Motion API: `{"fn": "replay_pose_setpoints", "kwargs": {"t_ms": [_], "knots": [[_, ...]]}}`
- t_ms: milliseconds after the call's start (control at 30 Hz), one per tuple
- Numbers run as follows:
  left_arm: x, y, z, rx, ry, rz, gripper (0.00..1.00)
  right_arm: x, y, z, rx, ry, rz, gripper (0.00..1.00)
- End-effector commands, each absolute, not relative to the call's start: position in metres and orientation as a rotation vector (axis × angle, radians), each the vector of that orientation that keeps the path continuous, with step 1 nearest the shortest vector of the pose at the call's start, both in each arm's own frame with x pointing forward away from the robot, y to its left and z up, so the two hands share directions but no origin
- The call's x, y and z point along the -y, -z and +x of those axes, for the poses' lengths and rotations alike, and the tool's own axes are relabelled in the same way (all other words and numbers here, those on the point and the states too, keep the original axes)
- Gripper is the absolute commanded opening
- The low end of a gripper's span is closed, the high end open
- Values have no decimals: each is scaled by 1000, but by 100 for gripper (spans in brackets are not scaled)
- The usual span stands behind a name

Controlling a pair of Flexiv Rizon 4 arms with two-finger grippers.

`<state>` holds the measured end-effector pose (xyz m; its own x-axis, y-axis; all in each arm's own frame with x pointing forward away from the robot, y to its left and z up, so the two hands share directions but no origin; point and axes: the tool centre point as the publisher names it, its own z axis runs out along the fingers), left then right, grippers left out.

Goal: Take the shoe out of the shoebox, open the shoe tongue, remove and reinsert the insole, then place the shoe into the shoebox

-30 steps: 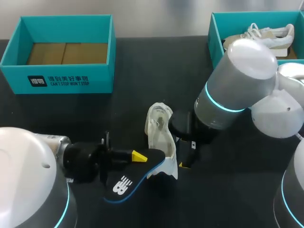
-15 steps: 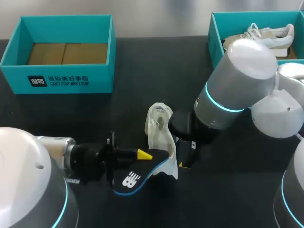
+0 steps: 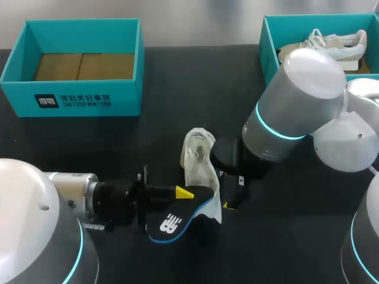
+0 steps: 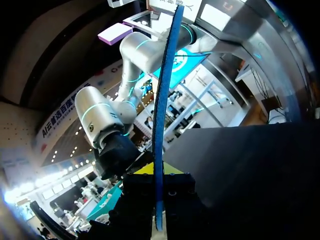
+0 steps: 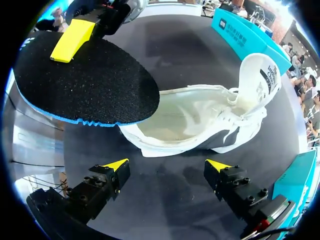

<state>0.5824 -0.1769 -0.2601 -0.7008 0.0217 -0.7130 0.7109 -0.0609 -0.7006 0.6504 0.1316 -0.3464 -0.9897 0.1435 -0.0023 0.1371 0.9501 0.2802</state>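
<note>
My left claw (image 3: pixel 185 193) pinches the insole (image 3: pixel 172 223) by one end; it looks thin, light and floppy. My right claw (image 5: pixel 166 166) stands open, the soft shoe (image 5: pixel 200 120) just ahead.

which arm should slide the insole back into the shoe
Left: the left pincer grips the insole, its front over the opening of the white shoe. The right pincer stands open, empty, beside the shoe.

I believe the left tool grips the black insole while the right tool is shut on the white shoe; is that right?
No: the right tool is open, the white shoe ahead of it, as the right wrist view shows. The left tool does grip the black insole.
</note>
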Motion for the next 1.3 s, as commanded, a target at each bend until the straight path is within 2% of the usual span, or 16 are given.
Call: {"fn": "replay_pose_setpoints", "kwargs": {"t_ms": [33,1300], "knots": [[184,263,585,-1722,1808,775,0,-132,347,650,-3079,-438,222,100],[189,284,606,-1792,1786,688,0,-132,347,650,-3079,-438,222,100]]}}
